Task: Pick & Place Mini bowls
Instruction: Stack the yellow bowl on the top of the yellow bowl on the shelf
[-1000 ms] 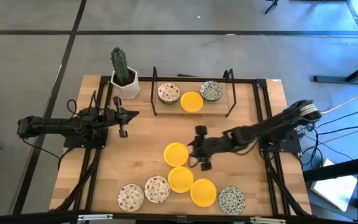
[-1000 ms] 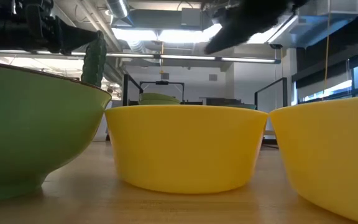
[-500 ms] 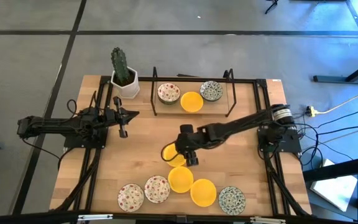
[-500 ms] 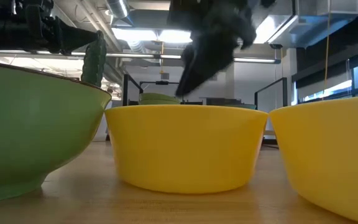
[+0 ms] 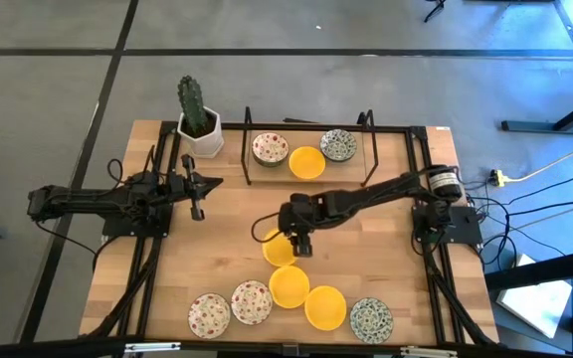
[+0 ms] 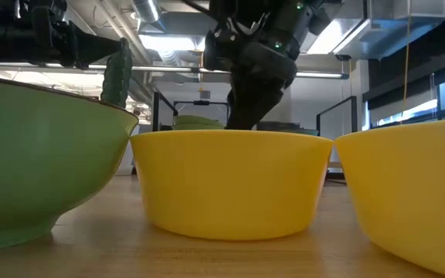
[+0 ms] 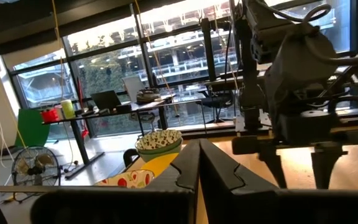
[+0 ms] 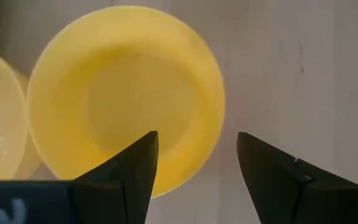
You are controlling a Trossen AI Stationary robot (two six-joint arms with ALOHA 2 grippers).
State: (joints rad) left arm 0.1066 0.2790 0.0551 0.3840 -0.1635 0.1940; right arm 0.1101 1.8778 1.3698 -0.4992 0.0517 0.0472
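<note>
A plain yellow mini bowl (image 5: 276,249) (image 8: 126,99) sits upright on the wooden table's middle. My right gripper (image 5: 299,239) (image 8: 197,152) hangs open just above the bowl's right rim, pointing steeply down. One finger (image 8: 129,171) is over the bowl's inside and the other (image 8: 272,171) is over bare wood outside it. In the low view this gripper (image 6: 251,104) shows behind a nearer yellow bowl (image 6: 228,181). My left gripper (image 5: 196,197) (image 7: 197,168) waits shut at the table's left, well above the wood.
Several more mini bowls line the near edge: two red-speckled (image 5: 230,308), two yellow (image 5: 306,296), one blue-green (image 5: 370,317). A black wire rack (image 5: 366,134) at the far edge holds three bowls (image 5: 306,162). A cactus pot (image 5: 199,134) stands far left.
My right gripper has swung from right of centre toward the table's middle and come down, tipping more steeply downward. It now hangs over the right rim of the middle yellow bowl. The bowls have not moved.
</note>
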